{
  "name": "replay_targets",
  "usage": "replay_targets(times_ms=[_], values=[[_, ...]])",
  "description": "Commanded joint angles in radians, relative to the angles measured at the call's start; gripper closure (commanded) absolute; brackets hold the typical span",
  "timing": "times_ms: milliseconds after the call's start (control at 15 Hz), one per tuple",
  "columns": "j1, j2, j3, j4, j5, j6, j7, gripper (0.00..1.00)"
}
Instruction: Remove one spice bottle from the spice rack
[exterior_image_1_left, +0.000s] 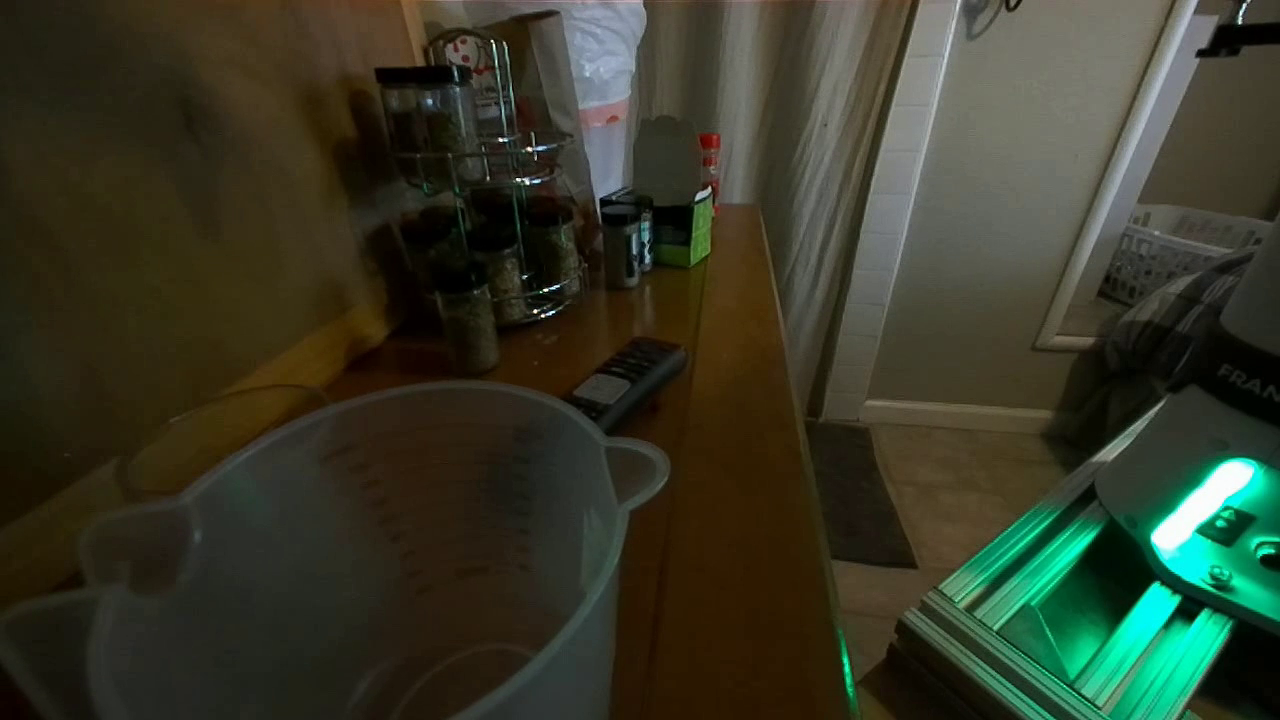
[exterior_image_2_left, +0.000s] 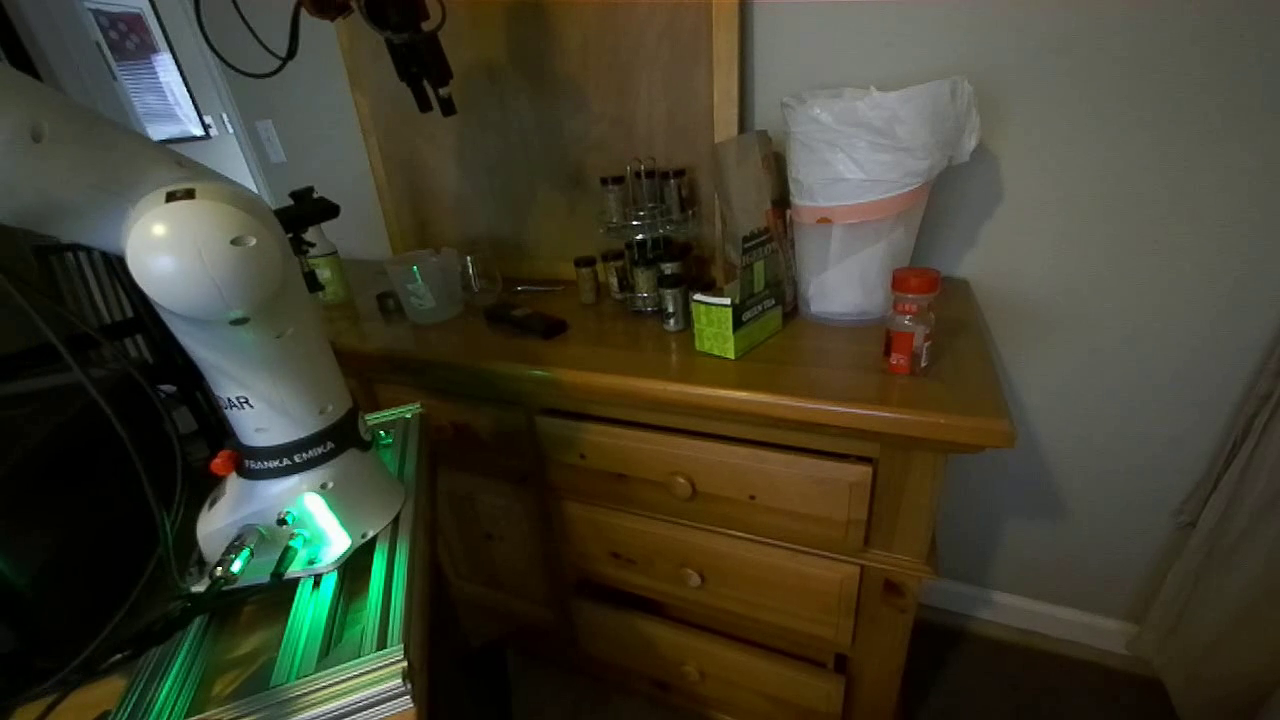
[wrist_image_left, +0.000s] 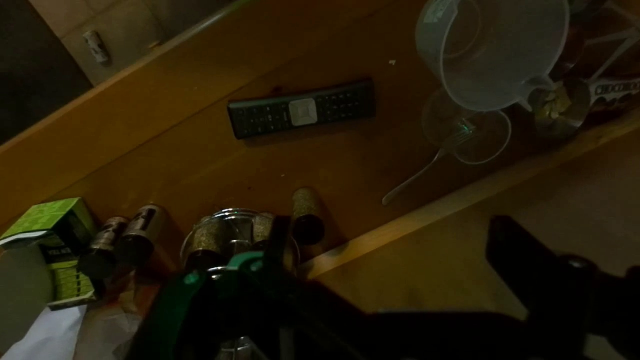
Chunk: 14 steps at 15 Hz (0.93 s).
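Silver wire is bent into the spice rack (exterior_image_1_left: 520, 182), where small jars (exterior_image_1_left: 553, 250) with dark lids are held, and one spice bottle (exterior_image_1_left: 470, 328) is stood upright just beside it. Higher than the rack, the gripper (exterior_image_2_left: 436, 106) is held in the air with its fingers (wrist_image_left: 510, 252) spread wide. A remote (wrist_image_left: 303, 111) and a green box (exterior_image_2_left: 722, 326) are seen near the rack.

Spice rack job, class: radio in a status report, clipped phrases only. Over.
Claw open, holding nothing. Spice rack upright, jars on both tiers. Loose jar standing on the dresser beside the rack, possibly in the way.
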Motion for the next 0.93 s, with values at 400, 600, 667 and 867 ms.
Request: replay_targets(times_ms=[400,600,667,867], values=[[-0.205,0.52,0.258,0.347,-0.4,0.173,0.243,0.0],[-0.186,0.651,0.227,0.424,-0.485,0.129,0.216,0.0],[-0.145,0.557,0.189,0.338,-0.454,0.172,0.225,0.0],[-0.134,0.645,0.167,0.39,-0.477,0.16,0.22,0.0]])
